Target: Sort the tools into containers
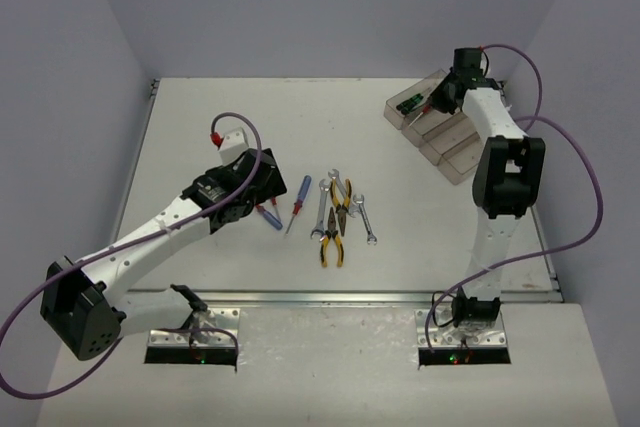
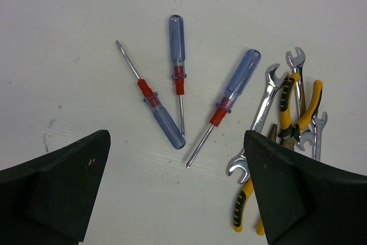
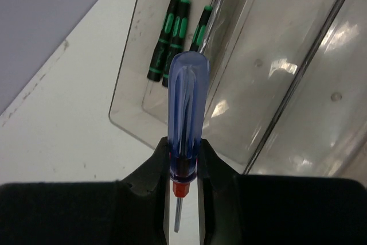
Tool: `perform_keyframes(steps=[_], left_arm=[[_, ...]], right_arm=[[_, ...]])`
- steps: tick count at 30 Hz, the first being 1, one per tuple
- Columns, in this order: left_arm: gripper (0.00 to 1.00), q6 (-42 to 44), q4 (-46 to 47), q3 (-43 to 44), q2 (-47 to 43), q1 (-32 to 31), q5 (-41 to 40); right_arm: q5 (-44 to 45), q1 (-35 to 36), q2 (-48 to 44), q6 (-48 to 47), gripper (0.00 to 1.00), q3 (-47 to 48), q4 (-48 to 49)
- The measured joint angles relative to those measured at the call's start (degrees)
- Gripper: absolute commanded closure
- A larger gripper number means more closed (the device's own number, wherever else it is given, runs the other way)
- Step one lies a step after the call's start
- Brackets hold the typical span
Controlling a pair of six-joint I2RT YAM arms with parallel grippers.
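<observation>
**Blue-and-red screwdriver (image 3: 186, 101), clamped in right fingers (image 3: 150, 171) above the containers (image 3: 278, 113).**
Held low, near the red collar, with its handle over the end bin that holds black-and-green screwdrivers (image 3: 172, 32). Released here it may mix kinds or strike a bin wall. Left fingers (image 2: 57, 182) spread wide and empty over three more screwdrivers (image 2: 178, 55) lying close together on the surface (image 2: 69, 15); closing could catch two.

Pale lilac walls (image 1: 300, 7), white table (image 1: 300, 117)
</observation>
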Motion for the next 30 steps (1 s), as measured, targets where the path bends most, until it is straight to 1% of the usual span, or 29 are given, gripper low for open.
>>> perform_keyframes(steps=[3,6,7,8,9,10,12,14,17,21,24,26,29,30], left_arm=[[0.0,0.33,0.36,-1.08,0.02,0.0,0.01],[0.0,0.51,0.48,-1.57,0.49,0.0,0.31],[0.0,0.53,0.58,-1.57,0.79,0.0,0.43],[0.0,0.56,0.75,-1.6,1.07,0.0,0.51],[0.0,0.62,0.95,-1.69,1.32,0.0,0.63],[0.0,0.69,1.2,-1.91,1.39,0.0,0.76],[0.0,0.72,1.58,-2.45,1.44,0.0,0.9],[0.0,0.7,1.73,-2.95,1.44,0.0,1.02],[0.0,0.51,1.92,-3.52,1.44,0.0,1.11],[0.0,-0.52,1.89,-3.6,2.0,0.0,0.78],[0.0,-1.26,1.89,-3.58,3.26,0.0,0.59],[0.0,-1.71,1.99,-3.5,4.43,0.0,0.56],[0.01,-2.48,2.28,-2.62,7.29,0.04,0.55],[0.04,-2.66,2.33,-2.09,8.53,0.09,0.56]], right_arm=[[1.06,-1.18,6.2,-0.56,1.0,7.49,-2.24],[1.58,-1.97,9.52,-0.6,1.0,11.74,-3.47],[1.8,-2.14,10.2,-0.8,0.97,12.82,-4.0],[2.04,-2.31,10.96,-1.05,0.89,14.25,-4.5],[2.22,-2.42,11.61,-1.29,0.86,15.49,-4.6],[2.35,-2.56,11.95,-1.48,0.81,16.1,-4.59],[2.48,-2.76,12.23,-1.74,0.63,16.65,-4.65],[2.56,-2.93,12.24,-2.06,0.49,16.66,-4.88],[2.69,-3.02,12.24,-2.88,0.41,16.66,-5.21],[2.81,-3.02,11.47,-3.67,0.36,16.03,-5.51],[2.38,-3.0,9.05,-4.19,0.34,14.24,-6.05],[1.61,-2.34,6.16,-5.17,0.3,12.36,-6.39],[0.11,-0.6,-0.52,-7.81,0.3,8.47,-7.63],[-0.31,0.48,-3.27,-8.92,0.29,6.9,-8.28]])
